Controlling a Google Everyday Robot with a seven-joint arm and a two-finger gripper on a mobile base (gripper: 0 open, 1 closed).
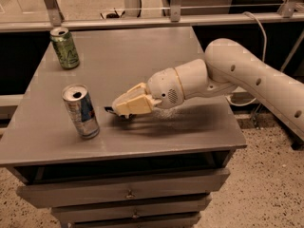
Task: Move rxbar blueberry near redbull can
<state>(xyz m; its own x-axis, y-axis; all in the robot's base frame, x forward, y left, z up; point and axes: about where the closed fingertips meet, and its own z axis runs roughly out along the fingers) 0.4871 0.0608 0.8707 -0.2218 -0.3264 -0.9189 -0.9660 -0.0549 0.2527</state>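
The redbull can stands upright on the grey table, near its front left. My gripper sits low over the table just right of the can, fingers pointing left. It is shut on the rxbar blueberry, of which a thin dark end sticks out past the fingertips toward the can. A short gap remains between the bar's end and the can. Another dark part of the bar shows below the cream fingers.
A green can stands upright at the table's back left corner. A metal rail runs behind the table. Drawers sit below the front edge. My white arm reaches in from the right.
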